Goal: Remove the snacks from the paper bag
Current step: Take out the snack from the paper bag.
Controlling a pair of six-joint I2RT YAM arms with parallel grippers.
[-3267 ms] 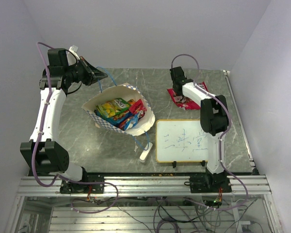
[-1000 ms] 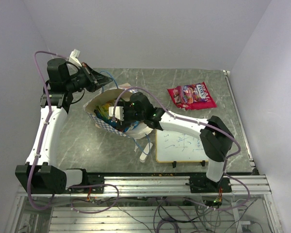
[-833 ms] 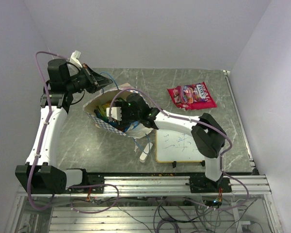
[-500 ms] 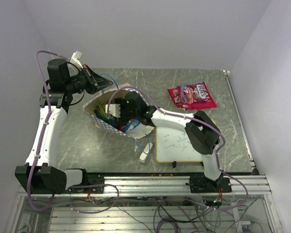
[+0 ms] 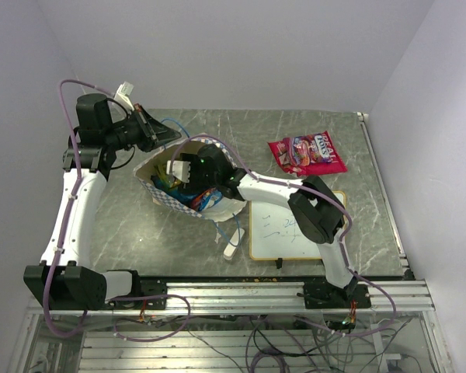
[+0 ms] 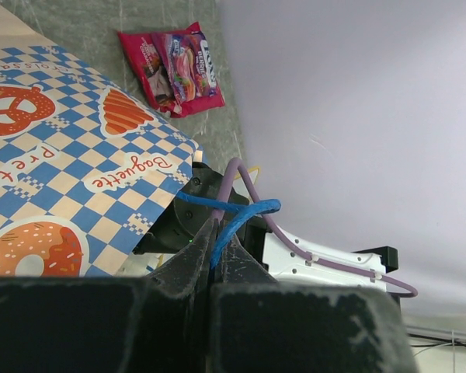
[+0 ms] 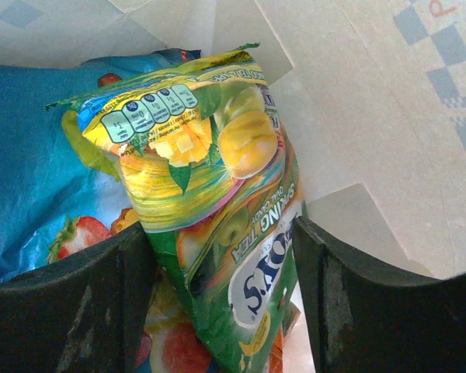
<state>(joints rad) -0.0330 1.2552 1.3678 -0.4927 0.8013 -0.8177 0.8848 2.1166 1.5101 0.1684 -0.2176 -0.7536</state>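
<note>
The paper bag (image 5: 227,208) lies tilted with its mouth open; its checkered side shows at the left of the left wrist view (image 6: 62,179). My left gripper (image 5: 163,137) is shut on the bag's blue cord handle (image 6: 234,217) and holds it up at the far left. My right gripper (image 5: 179,172) is inside the bag, open. Its fingers (image 7: 78,295) stand on either side of a yellow-green snack packet (image 7: 217,186). A blue packet (image 7: 31,155) lies beside it, with other snacks (image 5: 206,198) below. A pink-red packet (image 5: 307,153) lies on the table at the far right and shows in the left wrist view (image 6: 175,68).
A framed whiteboard (image 5: 283,237) lies at the near right, partly under my right arm. A white eraser block (image 5: 231,247) lies left of it by the bag's second blue handle. Walls close in at the back and on both sides.
My right arm has left the pink-red packet on the table, swung left into the bag and pushed deeper in over the last second. The left gripper keeps hold of the handle.
</note>
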